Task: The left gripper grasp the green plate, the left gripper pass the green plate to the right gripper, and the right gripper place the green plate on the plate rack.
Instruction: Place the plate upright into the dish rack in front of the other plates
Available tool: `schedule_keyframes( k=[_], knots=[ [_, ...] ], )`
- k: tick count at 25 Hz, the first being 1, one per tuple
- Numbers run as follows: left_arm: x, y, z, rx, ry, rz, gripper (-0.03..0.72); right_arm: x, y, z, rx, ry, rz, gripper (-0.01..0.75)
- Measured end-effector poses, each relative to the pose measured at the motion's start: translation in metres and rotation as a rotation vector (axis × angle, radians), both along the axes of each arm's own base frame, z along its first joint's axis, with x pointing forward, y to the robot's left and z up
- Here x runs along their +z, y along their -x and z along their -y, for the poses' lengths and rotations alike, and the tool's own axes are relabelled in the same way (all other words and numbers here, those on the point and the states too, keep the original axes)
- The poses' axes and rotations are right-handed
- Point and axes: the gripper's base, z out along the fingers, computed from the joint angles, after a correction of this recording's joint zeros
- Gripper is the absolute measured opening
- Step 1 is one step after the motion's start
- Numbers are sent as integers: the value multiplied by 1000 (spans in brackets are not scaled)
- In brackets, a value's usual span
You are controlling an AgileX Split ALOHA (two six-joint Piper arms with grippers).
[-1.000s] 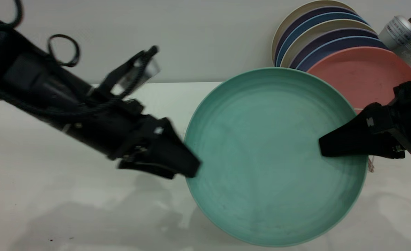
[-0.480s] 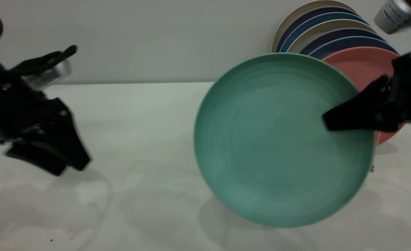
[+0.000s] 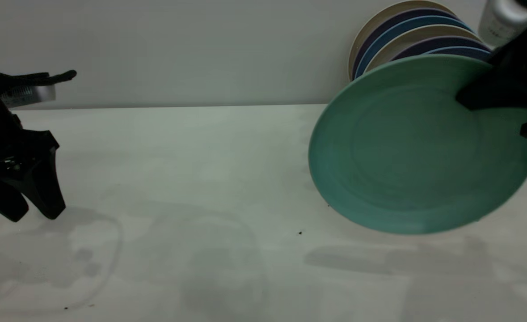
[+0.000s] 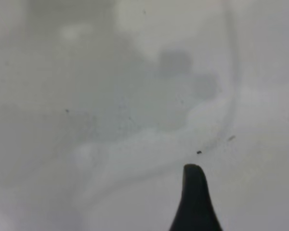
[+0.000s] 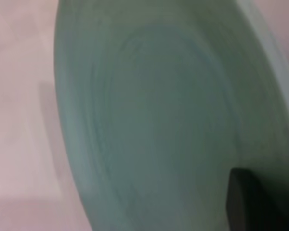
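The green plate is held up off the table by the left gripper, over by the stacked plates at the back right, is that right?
Not quite. The exterior view shows the right gripper holding the green plate up off the table by the stacked plates. The left gripper is empty at the far left, jaws apart.

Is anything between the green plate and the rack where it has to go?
The right gripper holds the green plate in front of the standing plates. The rack itself is hidden behind it, so a free slot cannot be confirmed.
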Motion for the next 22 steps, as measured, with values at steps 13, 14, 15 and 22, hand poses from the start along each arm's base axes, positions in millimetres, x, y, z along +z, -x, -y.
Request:
schedule_keyframes(
  k=[13, 14, 15, 22],
  knots=[
    [0, -2, -1, 7, -9, 23, 568, 0, 0, -3, -45, -33, -13, 73],
    [0, -2, -1, 7, -9, 22, 568, 0, 1, -4, -55, -70, -37, 73],
    [0, -2, -1, 10, -9, 22, 568, 0, 3, -7, -54, -113, -69, 73],
    [0, -2, -1, 13, -10, 22, 568, 2, 8, -17, -268, -475, -283, 73]
  ],
)
